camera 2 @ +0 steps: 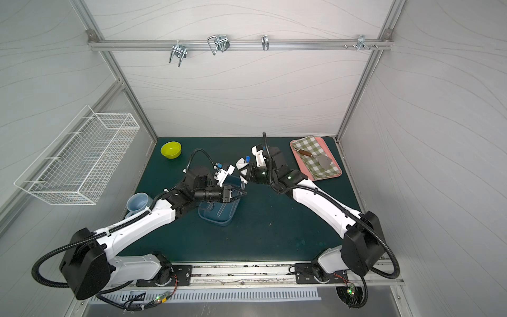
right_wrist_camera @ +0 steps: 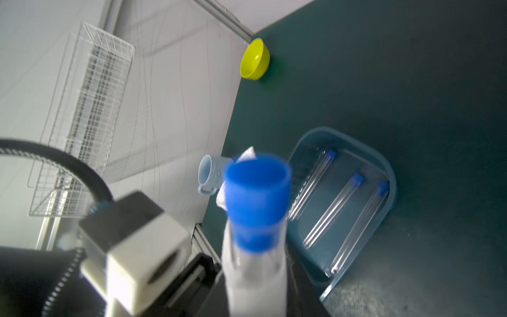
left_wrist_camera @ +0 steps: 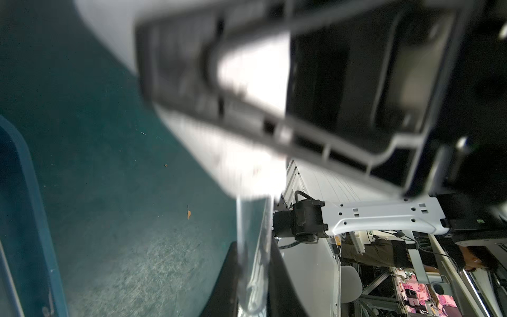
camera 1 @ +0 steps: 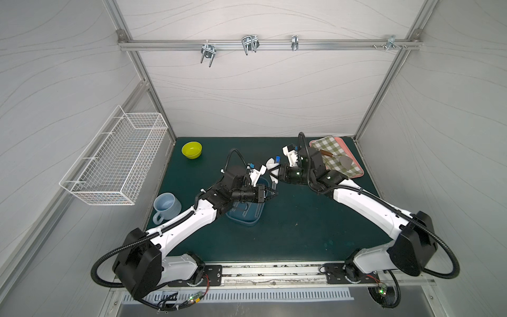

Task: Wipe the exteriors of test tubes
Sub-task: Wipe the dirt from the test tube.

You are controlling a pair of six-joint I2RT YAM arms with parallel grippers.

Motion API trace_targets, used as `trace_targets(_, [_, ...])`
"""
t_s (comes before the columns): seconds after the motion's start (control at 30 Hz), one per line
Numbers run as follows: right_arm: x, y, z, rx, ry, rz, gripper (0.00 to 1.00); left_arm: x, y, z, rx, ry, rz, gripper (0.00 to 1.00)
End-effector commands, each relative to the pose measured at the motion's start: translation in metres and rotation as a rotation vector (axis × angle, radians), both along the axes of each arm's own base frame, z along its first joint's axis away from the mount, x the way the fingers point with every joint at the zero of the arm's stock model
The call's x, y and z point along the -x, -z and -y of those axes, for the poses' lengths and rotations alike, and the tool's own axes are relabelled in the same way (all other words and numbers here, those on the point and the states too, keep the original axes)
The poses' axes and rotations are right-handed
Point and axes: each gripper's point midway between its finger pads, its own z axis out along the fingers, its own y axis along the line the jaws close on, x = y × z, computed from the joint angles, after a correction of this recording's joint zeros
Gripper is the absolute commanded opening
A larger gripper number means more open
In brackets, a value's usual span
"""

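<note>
Top view: two grippers, one tray (camera 1: 248, 218), one test tube (camera 1: 274, 186) raised beside it, long axis near-to-far, blue cap (camera 1: 278, 158) farthest. Left gripper (camera 1: 273, 193) pinches the rounded end; right gripper (camera 1: 271, 172) clamps one white cloth (camera 1: 270, 163) round the glass. The left arm covers most of the tray.
Left wrist: clear glass between dark fingers (left_wrist_camera: 288, 291); cloth blurred.
Right wrist: three loose tubes (right_wrist_camera: 333, 208), parallel in the tray, caps toward the upper right; one yellow bowl (right_wrist_camera: 255, 59).
</note>
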Motion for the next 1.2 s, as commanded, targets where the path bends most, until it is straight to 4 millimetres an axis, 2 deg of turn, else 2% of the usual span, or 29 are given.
trace_targets(0.0, [0.010, -0.008, 0.007, -0.025, 0.033, 0.015, 0.27, -0.004, -0.022, 0.001, 0.048, -0.002, 0.061, 0.10])
trace_targets(0.13, [-0.010, -0.022, 0.016, -0.027, 0.056, 0.054, 0.27, -0.004, -0.023, 0.002, 0.053, 0.006, 0.059, 0.10])
trace_targets(0.23, [-0.032, -0.035, 0.017, -0.033, 0.055, 0.083, 0.26, -0.003, -0.023, 0.002, 0.056, 0.008, 0.059, 0.10])
trace_targets(0.33, [-0.046, -0.041, 0.016, -0.048, 0.046, 0.081, 0.27, -0.002, -0.024, 0.002, 0.057, 0.008, 0.064, 0.10])
trace_targets(0.43, [-0.040, -0.041, 0.012, -0.058, 0.026, 0.071, 0.27, -0.002, -0.024, 0.001, 0.057, 0.004, 0.065, 0.10])
trace_targets(0.67, [0.009, -0.013, 0.004, -0.049, 0.013, 0.007, 0.27, -0.002, -0.024, 0.000, 0.055, 0.001, 0.065, 0.10])
trace_targets(0.73, [0.015, -0.007, 0.004, -0.042, 0.017, -0.003, 0.27, -0.002, -0.023, 0.001, 0.054, 0.001, 0.064, 0.10])
trace_targets(0.83, [0.007, -0.008, 0.008, -0.025, 0.037, 0.009, 0.27, -0.002, -0.023, 0.001, 0.056, 0.006, 0.062, 0.10])
trace_targets(1.07, [-0.036, -0.038, 0.012, -0.043, 0.032, 0.070, 0.27, 0.000, -0.023, -0.001, 0.056, -0.001, 0.063, 0.10])
trace_targets(1.17, [-0.039, -0.041, 0.010, -0.052, 0.025, 0.068, 0.26, 0.001, -0.023, -0.002, 0.057, -0.002, 0.064, 0.10])
